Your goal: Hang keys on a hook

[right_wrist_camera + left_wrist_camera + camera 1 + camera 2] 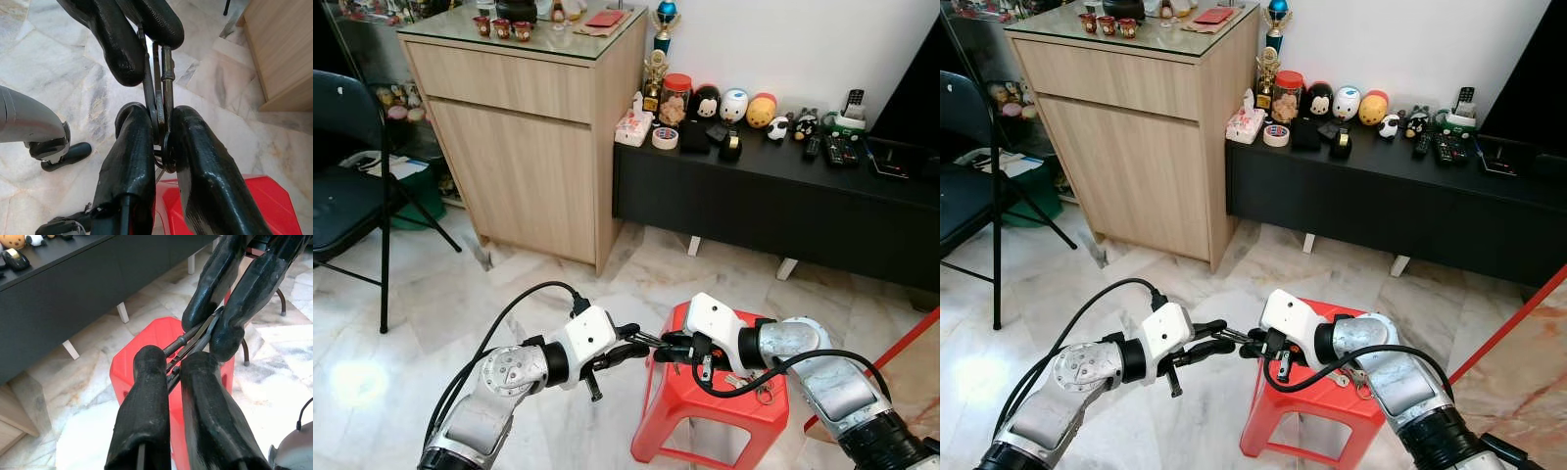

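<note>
Right wrist view shows a bunch of long, slim metal keys on a ring, pinched at both ends: the right gripper (161, 127) clamps its lower part, the left gripper (142, 36) its 12 o'clock end. Keys themselves stretch between the two grippers, in plain view. Glossy red plastic stool (724, 411) stands beneath, on pale veined marble floor (431, 294)

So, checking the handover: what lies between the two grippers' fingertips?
A bunch of long metal keys, pinched at either end by the left gripper and right gripper; both wrist views show it.
</note>
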Available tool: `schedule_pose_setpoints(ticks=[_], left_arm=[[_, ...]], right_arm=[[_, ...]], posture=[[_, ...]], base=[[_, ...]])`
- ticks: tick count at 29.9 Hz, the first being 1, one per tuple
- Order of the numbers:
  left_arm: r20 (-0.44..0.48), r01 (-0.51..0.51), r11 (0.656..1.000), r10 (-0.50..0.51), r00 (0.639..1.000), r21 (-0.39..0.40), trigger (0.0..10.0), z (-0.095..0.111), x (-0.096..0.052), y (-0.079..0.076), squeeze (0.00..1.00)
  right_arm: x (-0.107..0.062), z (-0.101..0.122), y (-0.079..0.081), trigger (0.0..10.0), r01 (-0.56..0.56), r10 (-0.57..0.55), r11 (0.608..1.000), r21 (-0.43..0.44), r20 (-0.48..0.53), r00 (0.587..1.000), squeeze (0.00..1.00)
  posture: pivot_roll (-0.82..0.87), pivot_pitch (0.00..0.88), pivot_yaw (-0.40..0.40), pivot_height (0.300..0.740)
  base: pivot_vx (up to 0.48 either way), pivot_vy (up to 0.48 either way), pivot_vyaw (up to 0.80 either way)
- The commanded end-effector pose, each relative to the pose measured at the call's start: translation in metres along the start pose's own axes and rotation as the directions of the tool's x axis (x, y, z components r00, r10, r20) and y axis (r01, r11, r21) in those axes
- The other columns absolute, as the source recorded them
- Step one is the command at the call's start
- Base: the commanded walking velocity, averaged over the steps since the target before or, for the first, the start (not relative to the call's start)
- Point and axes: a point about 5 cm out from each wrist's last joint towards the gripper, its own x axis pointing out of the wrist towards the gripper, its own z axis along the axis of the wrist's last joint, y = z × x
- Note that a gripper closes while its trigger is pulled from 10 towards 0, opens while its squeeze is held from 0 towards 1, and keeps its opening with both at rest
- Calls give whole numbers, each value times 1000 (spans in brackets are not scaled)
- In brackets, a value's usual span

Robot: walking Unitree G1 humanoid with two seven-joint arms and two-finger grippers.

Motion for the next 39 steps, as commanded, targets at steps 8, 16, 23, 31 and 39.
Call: schedule_pose_setpoints(ticks=[8,16,23,31,39], left_arm=[[-83,53,999,-54,995,-3,10000,-16,2,-10,0],[-52,49,999,-49,997,1,10000,-11,2,-6,1000],[-97,75,996,-71,993,45,10000,-17,2,-7,0],[-110,76,997,-73,991,22,10000,-19,3,-8,0],[-107,-23,998,29,994,57,10000,-21,1,6,0]], right_arm=[[-3,7,-7,10000,38,-38,999,-20,21,999,0],[-3,9,-7,10000,38,-38,999,-25,24,999,0],[-1,10,-7,10000,31,-30,999,-33,27,999,0],[-1,11,-6,10000,26,-25,999,-37,28,999,0],[0,11,-5,10000,18,-17,999,-39,26,1000,0]], posture=[[25,0,-88,740],[25,0,-88,740],[23,1,-87,740],[25,2,-88,740],[25,7,-87,740]], base=[[0,0,0],[0,0,0],[0,0,0],[0,0,0],[0,0,0]])
